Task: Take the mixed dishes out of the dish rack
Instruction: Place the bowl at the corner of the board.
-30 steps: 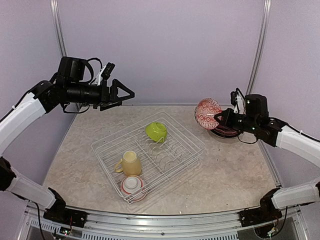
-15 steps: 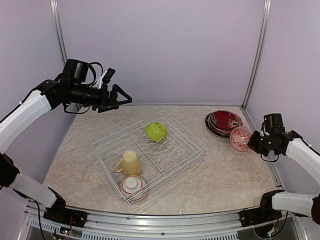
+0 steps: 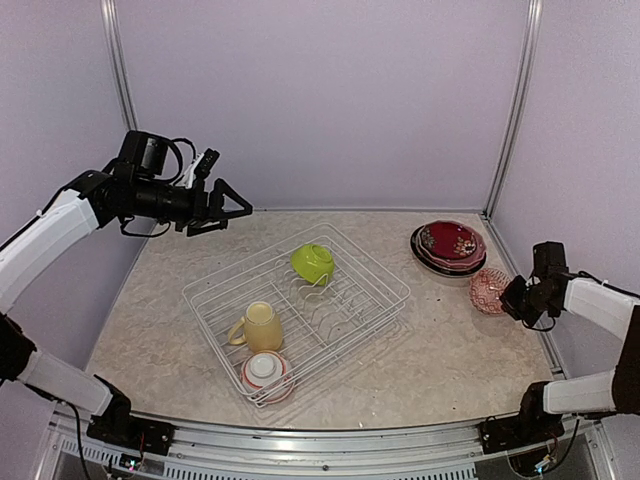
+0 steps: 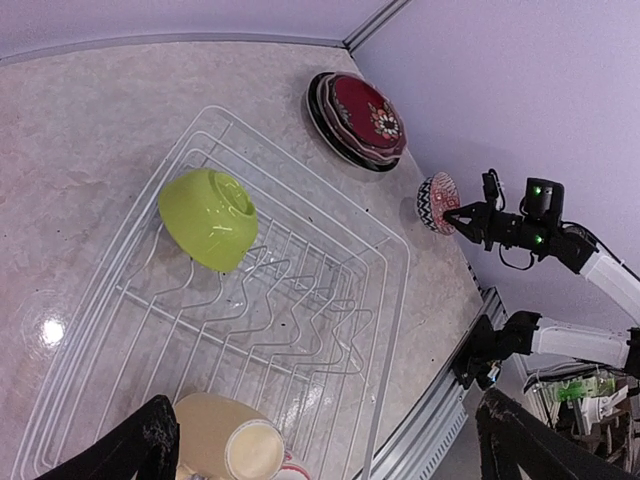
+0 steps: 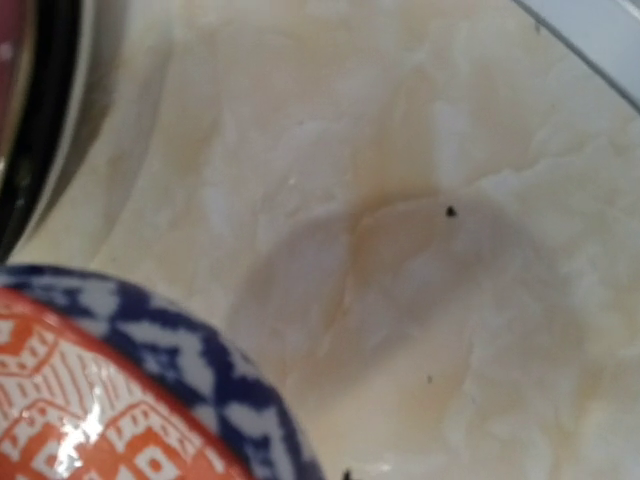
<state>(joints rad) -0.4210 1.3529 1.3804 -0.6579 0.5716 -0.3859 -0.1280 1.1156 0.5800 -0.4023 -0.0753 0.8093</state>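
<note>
The white wire dish rack (image 3: pixel 382 292) stands mid-table. It holds a lime green bowl (image 3: pixel 313 262) on its side, a pale yellow mug (image 3: pixel 262 326) and a red-white bowl (image 3: pixel 266 371) at its near corner. My left gripper (image 3: pixel 226 205) is open and empty, high over the table's far left. Its wrist view shows the rack (image 4: pixel 395 300), the lime bowl (image 4: pixel 210 218) and the mug (image 4: pixel 225 440) below. My right gripper (image 3: pixel 510 297) is shut on the rim of a red-white patterned bowl (image 3: pixel 488 290), tilted low at the table's right edge. That bowl fills the right wrist view's lower left (image 5: pixel 100 400).
A stack of plates with a dark red one on top (image 3: pixel 450 245) sits at the far right, just beyond the held bowl; it also shows in the left wrist view (image 4: pixel 355 118). Purple walls and metal frame posts close in the table.
My right arm has carried the patterned bowl from above the plate stack down and to the near right, low by the table edge. My left gripper has sunk and drawn back a little.
</note>
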